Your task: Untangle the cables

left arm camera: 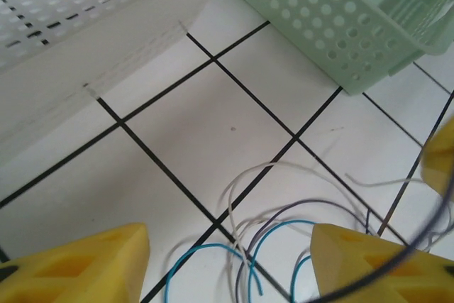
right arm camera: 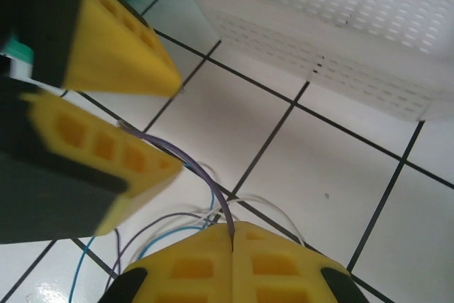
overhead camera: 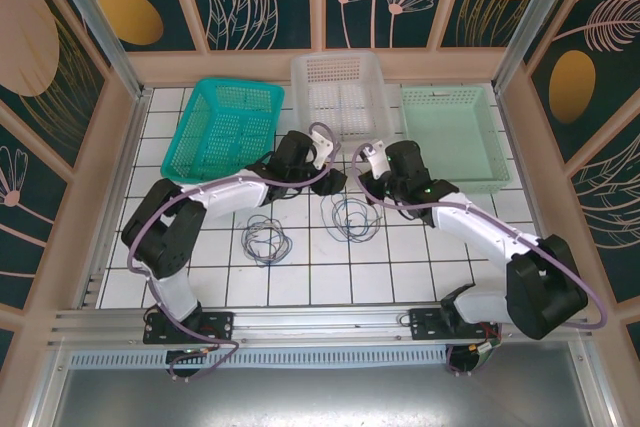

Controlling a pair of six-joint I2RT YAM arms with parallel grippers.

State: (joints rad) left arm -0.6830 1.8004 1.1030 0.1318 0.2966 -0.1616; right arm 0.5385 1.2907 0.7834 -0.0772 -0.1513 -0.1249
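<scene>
White-and-black arms (overhead camera: 225,192); purple cables (overhead camera: 126,235) along them; yellow, pocketed fingers (left arm camera: 78,267).

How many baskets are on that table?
3: teal basket back left, white basket back middle, pale green basket back right. None looks hidden.

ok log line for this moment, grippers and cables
left gripper: open above cables | right gripper: shut on cables | cables: tangled on table

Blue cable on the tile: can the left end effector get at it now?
Probably yes. The left end effector hangs open just above the blue cable, crossed by pale and purple wires. The right end effector, shut on a dark strand nearby, may crowd it.
</scene>
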